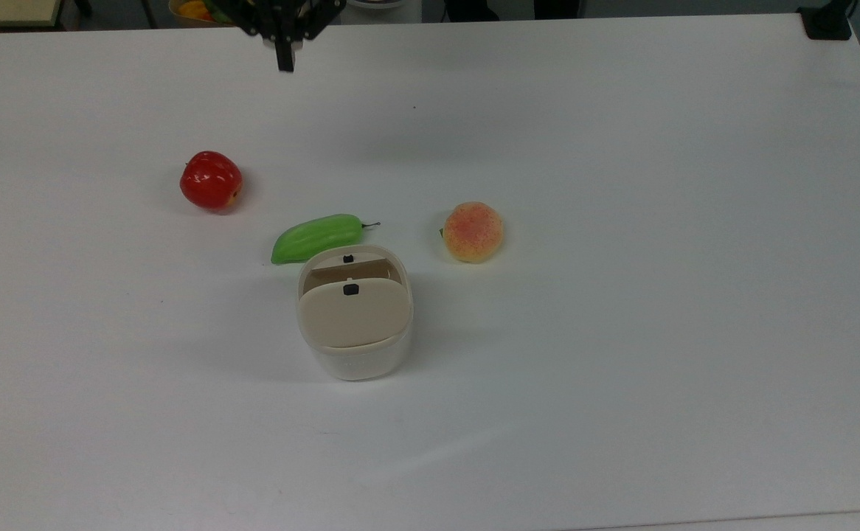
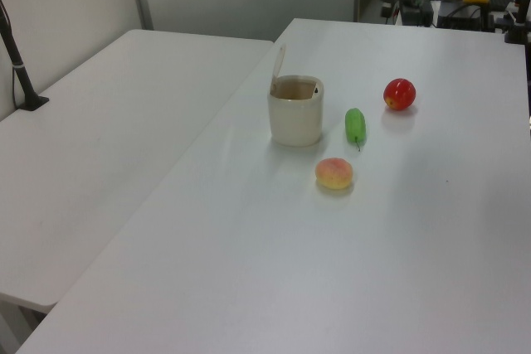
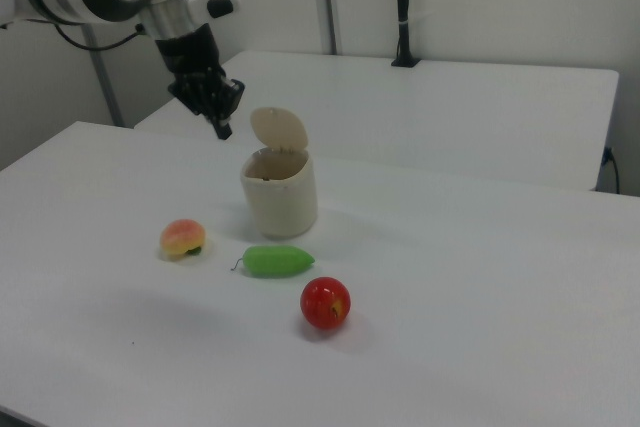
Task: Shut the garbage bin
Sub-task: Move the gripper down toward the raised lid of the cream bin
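The cream-white garbage bin stands near the table's middle, its beige lid hinged up and open. In the left view the garbage bin has its lid standing almost upright. The right view shows the garbage bin with its lid tipped back. My gripper hangs at the far table edge in the top view, shut with nothing in it, well away from the bin. In the right view, my gripper is above and to the left of the bin.
A red apple, a green vegetable near the bin's far side, and a peach lie beyond the bin. A second white table adjoins on the left view's left, with a black post.
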